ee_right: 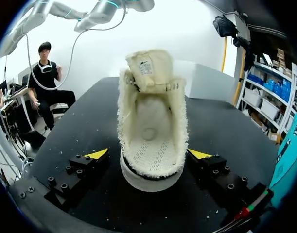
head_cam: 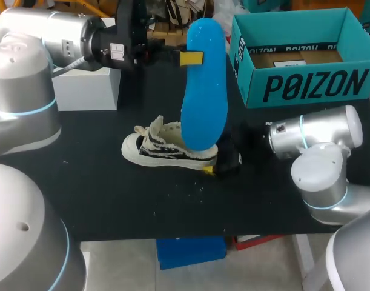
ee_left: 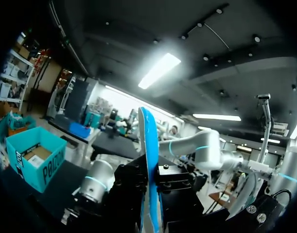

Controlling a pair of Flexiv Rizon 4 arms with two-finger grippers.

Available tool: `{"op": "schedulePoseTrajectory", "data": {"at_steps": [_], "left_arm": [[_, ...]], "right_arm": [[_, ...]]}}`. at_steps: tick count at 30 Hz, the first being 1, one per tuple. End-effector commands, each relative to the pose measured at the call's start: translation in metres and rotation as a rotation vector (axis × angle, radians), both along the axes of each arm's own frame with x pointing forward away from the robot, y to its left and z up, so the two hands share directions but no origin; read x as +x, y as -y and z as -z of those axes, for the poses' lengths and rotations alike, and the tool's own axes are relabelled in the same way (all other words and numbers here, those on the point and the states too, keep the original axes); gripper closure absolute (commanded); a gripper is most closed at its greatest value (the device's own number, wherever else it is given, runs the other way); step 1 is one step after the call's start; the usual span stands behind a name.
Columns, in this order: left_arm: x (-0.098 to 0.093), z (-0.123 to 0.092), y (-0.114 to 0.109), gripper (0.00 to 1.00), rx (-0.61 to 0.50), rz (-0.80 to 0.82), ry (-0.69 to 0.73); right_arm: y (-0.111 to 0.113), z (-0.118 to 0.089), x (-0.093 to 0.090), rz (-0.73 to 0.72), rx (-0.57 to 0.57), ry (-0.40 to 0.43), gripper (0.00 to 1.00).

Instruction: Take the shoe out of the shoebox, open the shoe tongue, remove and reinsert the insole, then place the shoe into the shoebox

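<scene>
On table [head_cam: 112, 200] centre, shoe [head_cam: 163, 148]: right gripper [ee_right: 148, 154] straddles heel, unclenched (wrist view only).
Insole [head_cam: 204, 85]: upright, grasped by left gripper [head_cam: 194, 59]; shoebox [head_cam: 306, 54] at 2 o'clock.

Left hand [head_cam: 192, 59] holds blue insole [head_cam: 204, 103] above shoe [head_cam: 163, 148].

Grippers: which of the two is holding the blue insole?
The left gripper, raised above the shoe, pinches the insole; the right gripper only straddles the shoe's heel.
</scene>
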State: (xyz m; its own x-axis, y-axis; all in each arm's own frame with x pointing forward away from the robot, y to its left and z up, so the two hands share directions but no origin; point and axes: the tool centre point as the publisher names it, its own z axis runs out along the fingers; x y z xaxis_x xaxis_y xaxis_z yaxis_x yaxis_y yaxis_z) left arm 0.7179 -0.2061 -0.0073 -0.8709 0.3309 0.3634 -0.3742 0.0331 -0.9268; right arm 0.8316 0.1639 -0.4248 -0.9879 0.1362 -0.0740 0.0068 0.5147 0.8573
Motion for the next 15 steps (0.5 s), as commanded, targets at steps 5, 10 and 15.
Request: {"op": "schedulePoseTrajectory", "data": {"at_steps": [5, 10, 15], "left_arm": [[-0.0013, 0.0000, 0.0013, 1.00, 0.003, -0.006, 0.000], [-0.0013, 0.0000, 0.0013, 1.00, 0.003, -0.006, 0.000], [-0.0013, 0.0000, 0.0013, 1.00, 0.003, -0.006, 0.000]], "right_arm": [[0.0082, -0.0324, 0.0045, -0.122, -0.302, -0.051, 0.00], [0.0057, -0.0337, 0.0015, -0.129, -0.452, -0.100, 0.00], [0.0036, -0.0315, -0.0006, -0.126, -0.528, -0.124, 0.00]]}}
